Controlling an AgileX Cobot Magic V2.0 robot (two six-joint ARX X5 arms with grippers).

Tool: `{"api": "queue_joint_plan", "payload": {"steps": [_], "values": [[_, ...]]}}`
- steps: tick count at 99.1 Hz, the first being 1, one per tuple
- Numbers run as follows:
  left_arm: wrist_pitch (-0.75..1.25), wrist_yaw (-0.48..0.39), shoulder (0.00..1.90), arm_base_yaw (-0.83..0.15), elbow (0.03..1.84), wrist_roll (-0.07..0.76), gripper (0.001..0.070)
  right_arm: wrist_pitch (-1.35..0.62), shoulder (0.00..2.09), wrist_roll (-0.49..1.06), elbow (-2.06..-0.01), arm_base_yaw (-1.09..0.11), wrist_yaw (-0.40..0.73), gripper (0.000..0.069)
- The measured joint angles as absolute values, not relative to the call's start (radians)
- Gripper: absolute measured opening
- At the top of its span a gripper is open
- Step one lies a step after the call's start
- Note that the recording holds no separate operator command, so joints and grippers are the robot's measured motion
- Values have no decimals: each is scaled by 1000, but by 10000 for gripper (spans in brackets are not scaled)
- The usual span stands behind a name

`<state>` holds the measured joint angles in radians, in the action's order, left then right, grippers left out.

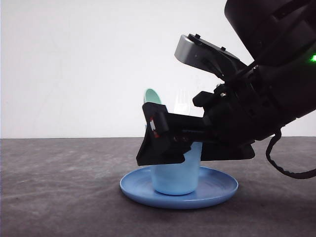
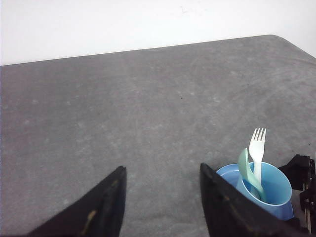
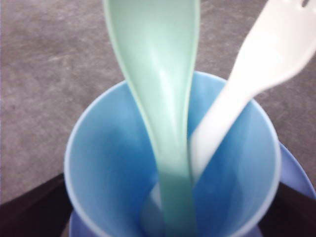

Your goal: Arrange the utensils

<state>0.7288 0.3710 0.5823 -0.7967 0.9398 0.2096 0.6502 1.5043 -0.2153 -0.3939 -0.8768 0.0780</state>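
A light blue cup stands on a round blue plate. The mint-green spoon and the white fork stand upright inside it, heads up, handles crossing near the bottom. The spoon's bowl and the fork's tines rise above my right gripper. That gripper is open and low around the cup, with one dark finger on each side and nothing held. Well apart from the cup, my left gripper hangs open over bare table with nothing between its fingers.
The dark grey table stretches wide around the plate, and a white wall stands behind it. My right arm reaches in from the right, above the plate.
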Motion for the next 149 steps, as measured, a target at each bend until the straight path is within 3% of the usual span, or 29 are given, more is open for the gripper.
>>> {"api": "queue_joint_plan", "payload": {"steps": [27,70,91,110,128,149], "values": [[729,371,582,-797,940,209,281,593,1420,-217,-394,-877,72,679],[728,371,582,-797,940,209,281,204,1028,-209,-409,-877,78,679],[728,371,582,-797,940,210,281,-97,844,-194,-587,-877,134,679],[728,371,582,-797,940,214,281,-341,798,-180,-807,-877,201,679],[728,371,582,-797,940,226,281,-431,783,-179,-947,-877,239,679],[727,371,582,-797,940,230,281,-479,765,-179,-960,-877,264,679]]}}
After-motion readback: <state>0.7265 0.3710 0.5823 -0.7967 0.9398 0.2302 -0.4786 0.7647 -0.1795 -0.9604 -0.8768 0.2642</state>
